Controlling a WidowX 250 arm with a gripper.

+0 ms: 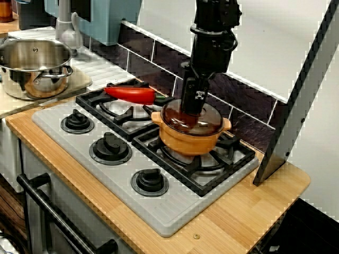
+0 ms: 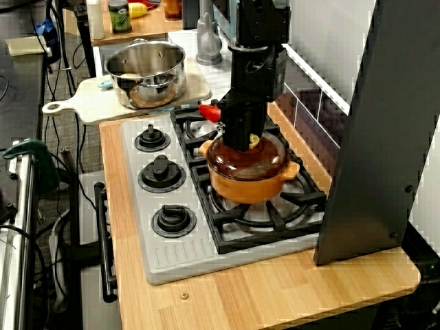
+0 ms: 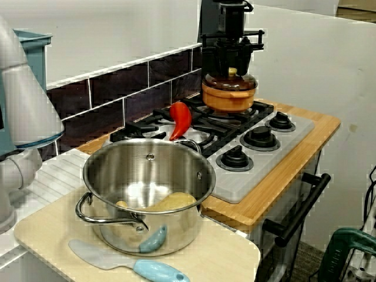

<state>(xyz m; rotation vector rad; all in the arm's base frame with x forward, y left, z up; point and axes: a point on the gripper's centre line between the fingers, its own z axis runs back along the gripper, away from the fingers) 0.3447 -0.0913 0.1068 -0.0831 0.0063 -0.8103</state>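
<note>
Red pepper (image 1: 130, 94) lies on the stove (image 1: 106, 180); steel pot (image 3: 182, 223) sits on cutting board (image 3: 223, 258).

No words, numbers or brand names can be read anywhere. A small white mark sits on the gripper (image 1: 192, 110) just above the glass lid (image 1: 207, 121), too blurred to decipher. The label on the far jar (image 2: 119, 18) is too small.
</note>
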